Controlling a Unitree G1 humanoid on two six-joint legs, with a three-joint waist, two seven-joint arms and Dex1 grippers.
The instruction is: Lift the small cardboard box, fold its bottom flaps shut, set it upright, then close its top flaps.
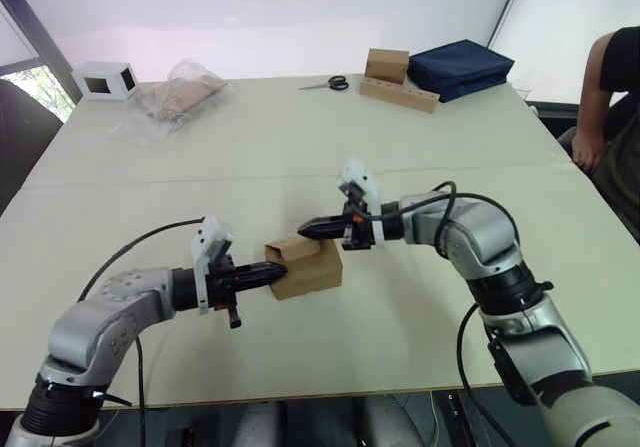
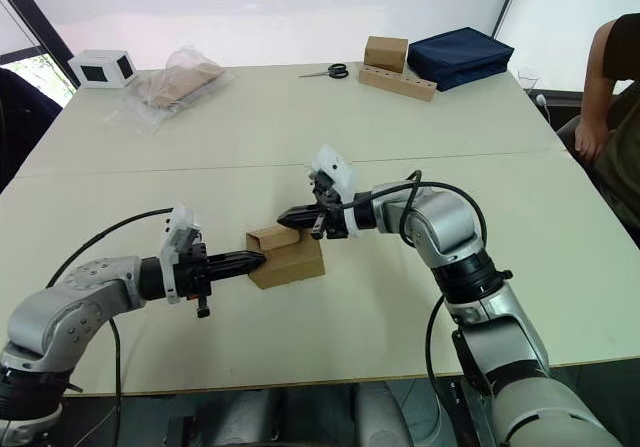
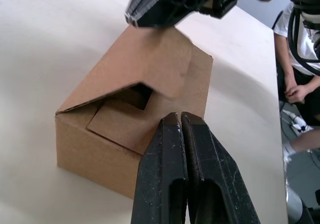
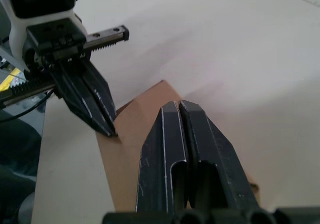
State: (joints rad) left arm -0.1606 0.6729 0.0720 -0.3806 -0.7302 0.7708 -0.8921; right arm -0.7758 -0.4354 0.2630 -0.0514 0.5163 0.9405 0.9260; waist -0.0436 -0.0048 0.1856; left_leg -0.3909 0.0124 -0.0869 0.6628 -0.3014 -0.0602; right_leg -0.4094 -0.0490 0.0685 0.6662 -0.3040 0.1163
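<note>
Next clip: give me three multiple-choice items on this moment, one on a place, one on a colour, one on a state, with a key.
1. Where do the scissors lie?
A. on the far side of the table, near the brown box with the holed strip
B. beside the small cardboard box
C. on the floor

2. What colour is the folded bag at the far right corner?
A. red
B. dark blue
C. white

3. How are the small cardboard box's top flaps?
A. torn off
B. flat shut
C. partly down, a gap open

Key: 1 A, they lie just left of that box. 2 B, navy fabric. 3 C, the left wrist view shows a dark gap under the lid panel, with the shut left claw and right claw at it.
</note>
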